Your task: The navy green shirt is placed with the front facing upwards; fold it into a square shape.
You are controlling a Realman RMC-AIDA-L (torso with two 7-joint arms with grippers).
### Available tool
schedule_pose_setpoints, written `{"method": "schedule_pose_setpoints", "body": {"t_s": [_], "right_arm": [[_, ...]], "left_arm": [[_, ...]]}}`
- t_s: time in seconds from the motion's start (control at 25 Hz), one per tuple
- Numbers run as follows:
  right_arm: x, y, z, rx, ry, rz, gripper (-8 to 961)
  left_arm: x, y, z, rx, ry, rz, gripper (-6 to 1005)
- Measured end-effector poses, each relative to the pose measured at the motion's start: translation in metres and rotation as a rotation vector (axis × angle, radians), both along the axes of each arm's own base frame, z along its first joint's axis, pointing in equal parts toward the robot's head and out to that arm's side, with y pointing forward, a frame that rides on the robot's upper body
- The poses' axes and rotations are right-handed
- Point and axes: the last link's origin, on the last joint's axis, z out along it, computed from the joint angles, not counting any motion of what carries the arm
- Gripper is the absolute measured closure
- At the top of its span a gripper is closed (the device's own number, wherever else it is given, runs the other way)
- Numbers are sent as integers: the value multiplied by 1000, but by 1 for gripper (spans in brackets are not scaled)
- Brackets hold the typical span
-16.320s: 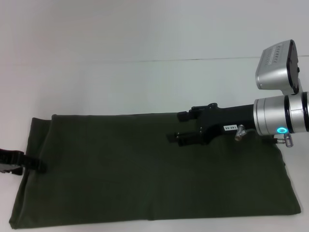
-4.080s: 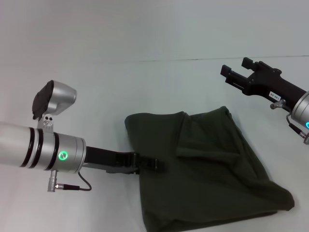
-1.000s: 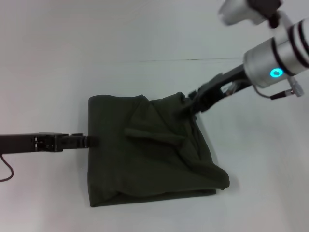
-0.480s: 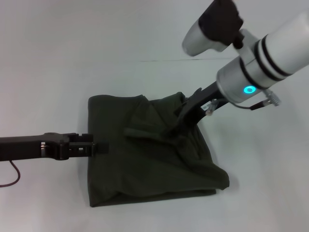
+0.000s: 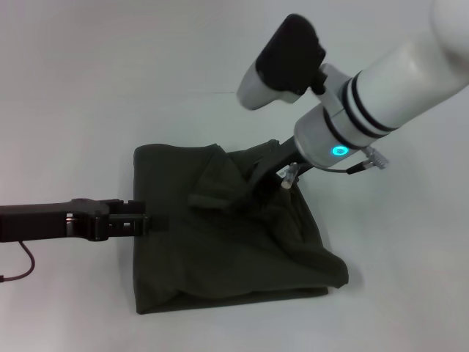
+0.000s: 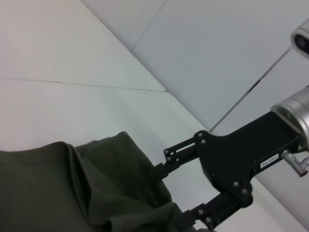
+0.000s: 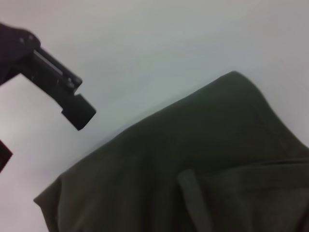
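You are working a navy green shirt (image 5: 220, 242) that is lying bunched mid-bench (image 5: 88, 88). Your right gripper (image 5: 256, 185) is reaching in from two o'clock, jaws spread over a raised fold, probably to grasp it. Your left gripper (image 5: 150, 220) is coming from nine o'clock, touching the shirt's edge, perhaps to pin it; its jaws are parted.

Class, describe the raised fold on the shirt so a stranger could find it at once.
On the white table lies the shirt, folded roughly square. Beside the right gripper, near the shirt's far edge, a fold stands up as a ridge, unlike the flatter cloth nearer the left gripper.
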Motion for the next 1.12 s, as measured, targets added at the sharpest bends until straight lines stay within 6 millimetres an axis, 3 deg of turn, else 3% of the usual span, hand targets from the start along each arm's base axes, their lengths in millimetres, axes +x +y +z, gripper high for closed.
{"method": "schedule_pose_setpoints", "body": {"t_s": [0.44,1.12], "right_arm": [[-4,-1,-16,6,-24,86,159],[5,3,-29,35,-31,81,162]], "left_arm": [[2,2,-2,8,1,-6,94],[2,3,-4,17,6,-11,94]]}}
